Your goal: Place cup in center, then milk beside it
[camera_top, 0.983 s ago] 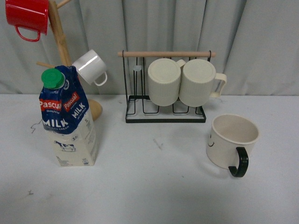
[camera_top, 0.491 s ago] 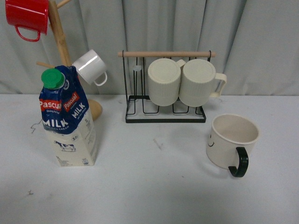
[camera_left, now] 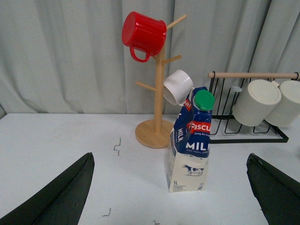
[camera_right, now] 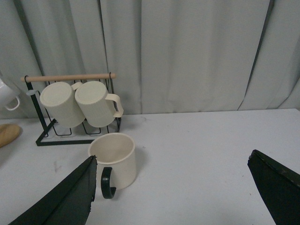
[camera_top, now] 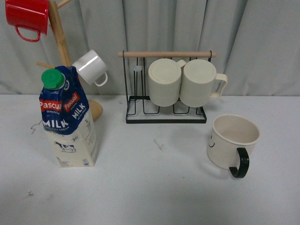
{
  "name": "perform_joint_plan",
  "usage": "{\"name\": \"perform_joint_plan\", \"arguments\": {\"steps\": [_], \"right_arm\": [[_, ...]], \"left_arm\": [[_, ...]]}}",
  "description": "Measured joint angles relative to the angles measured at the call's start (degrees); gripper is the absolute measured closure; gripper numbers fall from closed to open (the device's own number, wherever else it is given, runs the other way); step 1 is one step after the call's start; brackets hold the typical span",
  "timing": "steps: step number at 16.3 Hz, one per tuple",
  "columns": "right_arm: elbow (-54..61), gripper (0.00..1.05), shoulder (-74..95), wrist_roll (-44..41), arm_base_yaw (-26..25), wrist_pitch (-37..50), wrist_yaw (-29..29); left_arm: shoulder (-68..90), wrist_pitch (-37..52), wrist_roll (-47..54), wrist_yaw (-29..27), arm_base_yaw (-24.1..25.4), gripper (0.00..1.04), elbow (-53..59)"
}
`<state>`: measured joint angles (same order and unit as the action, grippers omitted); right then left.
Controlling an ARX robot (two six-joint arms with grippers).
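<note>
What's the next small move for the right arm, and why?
Likely advance the right gripper, jaws open and empty, toward the smiley cup. The cup goes first, it stands upright on the right of the table, nearest that arm, and the middle spot in front of the mug rack is free.

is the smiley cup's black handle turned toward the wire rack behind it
No, in the front view the cup has its black handle on the near side, facing away from the rack.
</note>
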<state>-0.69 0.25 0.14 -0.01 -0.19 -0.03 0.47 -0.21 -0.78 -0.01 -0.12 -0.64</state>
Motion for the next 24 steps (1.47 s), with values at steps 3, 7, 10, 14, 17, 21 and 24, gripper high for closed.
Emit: {"name": "perform_joint_plan", "arguments": {"steps": [3,7,10,14,17,21,24], "right_arm": [[-5.2,0.06,21.1,-3.1,-15.0,7.6,-29.8],[-22.7,0.06,68.0,4.4,-4.7,30.6,-16.8],[-33.3,0.06,83.6,12.3,0.2,25.3,-9.9],[-47.0,0.06,95.5,15.7,3.4,12.5,-1.1],[-50.1,0.06,99.5,15.9,3.5,8.3,0.9],[-51.3,0.06,100.7,15.9,3.8,7.6,1.4],[-54.2,0.06,105.0,16.5,5.3,4.9,1.1]], "left_arm": [[0.0,0.0,0.0,-0.1,0.0,0.07,0.0],[0.0,0.0,0.0,0.0,0.0,0.07,0.0],[0.0,0.0,0.0,0.0,0.0,0.07,0.0],[0.0,0.0,0.0,0.0,0.0,0.07,0.0],[0.0,0.0,0.0,0.0,0.0,0.07,0.0],[0.0,0.0,0.0,0.0,0.0,0.07,0.0],[0.0,0.0,0.0,0.0,0.0,0.07,0.0]]}}
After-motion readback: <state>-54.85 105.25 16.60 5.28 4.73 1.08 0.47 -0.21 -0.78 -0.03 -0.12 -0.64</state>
